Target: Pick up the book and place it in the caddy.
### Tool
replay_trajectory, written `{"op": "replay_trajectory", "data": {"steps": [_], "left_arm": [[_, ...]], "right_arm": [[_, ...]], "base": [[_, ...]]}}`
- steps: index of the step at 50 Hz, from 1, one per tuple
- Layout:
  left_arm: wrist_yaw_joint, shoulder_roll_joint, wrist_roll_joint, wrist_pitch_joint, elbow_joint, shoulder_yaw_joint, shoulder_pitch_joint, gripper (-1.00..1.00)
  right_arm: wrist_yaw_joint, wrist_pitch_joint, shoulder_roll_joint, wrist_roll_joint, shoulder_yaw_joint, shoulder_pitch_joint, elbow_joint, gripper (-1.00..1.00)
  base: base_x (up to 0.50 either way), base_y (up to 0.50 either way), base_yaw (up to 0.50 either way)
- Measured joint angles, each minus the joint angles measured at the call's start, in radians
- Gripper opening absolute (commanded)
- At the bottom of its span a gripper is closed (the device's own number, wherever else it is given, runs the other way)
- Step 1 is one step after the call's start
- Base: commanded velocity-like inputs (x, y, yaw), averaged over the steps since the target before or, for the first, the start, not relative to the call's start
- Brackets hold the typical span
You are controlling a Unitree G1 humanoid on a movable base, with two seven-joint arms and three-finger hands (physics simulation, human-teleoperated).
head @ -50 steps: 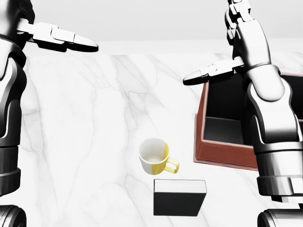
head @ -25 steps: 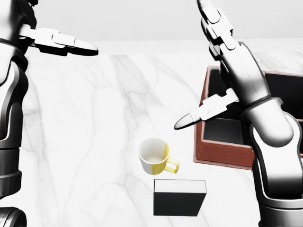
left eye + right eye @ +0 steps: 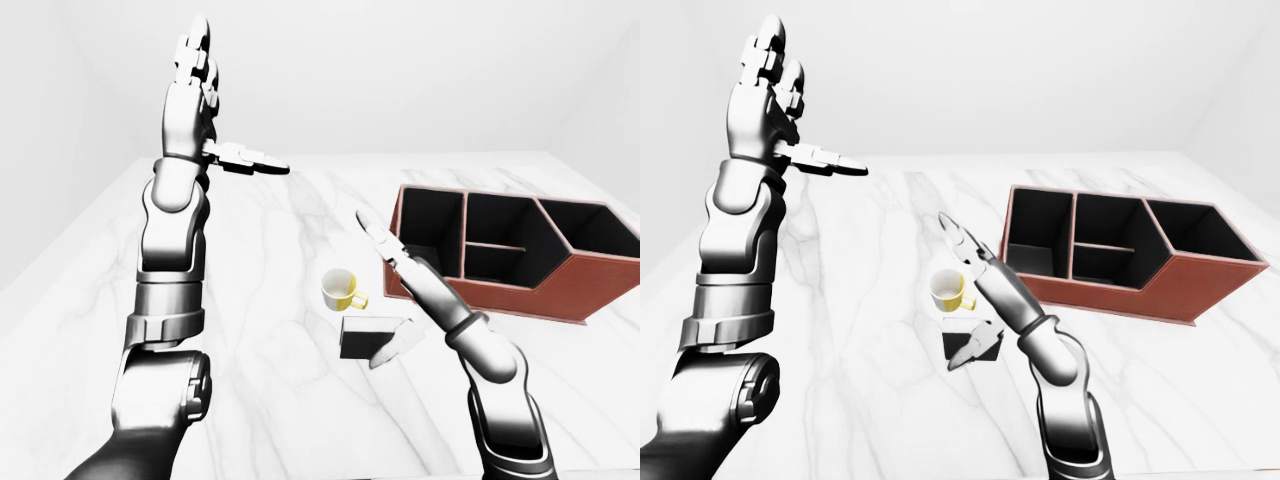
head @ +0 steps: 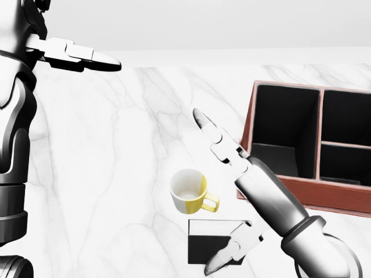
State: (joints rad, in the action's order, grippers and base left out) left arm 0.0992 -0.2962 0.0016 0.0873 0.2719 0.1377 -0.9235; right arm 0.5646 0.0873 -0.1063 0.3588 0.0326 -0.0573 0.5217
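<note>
The book (image 4: 210,242), black with a white top edge, lies flat on the marble table near the bottom of the head view. My right hand (image 3: 374,291) is open above it. Its long fingers (image 4: 215,138) stretch up and left past the mug, and its thumb (image 4: 232,252) hangs over the book's right end; whether it touches the book I cannot tell. The red-brown caddy (image 3: 480,296) stands to the right, its dark compartments empty. My left hand (image 3: 236,100) is open and raised high at the upper left, far from everything.
A white and yellow mug (image 4: 188,194) stands upright just above the book, its handle pointing right. The marble table (image 4: 116,174) stretches away to the left of the mug and book. A plain white wall lies beyond it.
My right arm has swung down and left from over the caddy; its open hand now hovers over the book. The caddy's compartments are now uncovered. Left arm, mug and book have not moved.
</note>
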Motion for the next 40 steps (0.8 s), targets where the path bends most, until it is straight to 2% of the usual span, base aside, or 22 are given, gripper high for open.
{"op": "replay_trajectory", "data": {"steps": [18, 22, 31, 40], "left_arm": [[0.002, -0.001, 0.000, 0.000, -0.004, 0.001, 0.011, 1.00], [0.003, 0.000, -0.001, 0.000, -0.008, 0.002, 0.015, 1.00], [0.006, 0.000, -0.003, 0.000, -0.024, 0.003, 0.025, 1.00], [0.010, 0.000, -0.006, 0.000, -0.028, 0.004, 0.034, 1.00]], "right_arm": [[-0.006, 0.000, 0.025, 0.083, 0.056, 0.153, -0.083, 1.00], [-0.016, -0.010, 0.025, 0.105, 0.063, 0.171, -0.110, 1.00], [-0.047, -0.069, 0.023, 0.168, 0.078, 0.202, -0.161, 1.00], [-0.104, -0.161, 0.019, 0.270, 0.077, 0.201, -0.186, 1.00]], "base": [[0.00, 0.00, 0.00], [0.00, 0.00, 0.00], [0.00, 0.00, 0.00], [0.00, 0.00, 0.00]]}}
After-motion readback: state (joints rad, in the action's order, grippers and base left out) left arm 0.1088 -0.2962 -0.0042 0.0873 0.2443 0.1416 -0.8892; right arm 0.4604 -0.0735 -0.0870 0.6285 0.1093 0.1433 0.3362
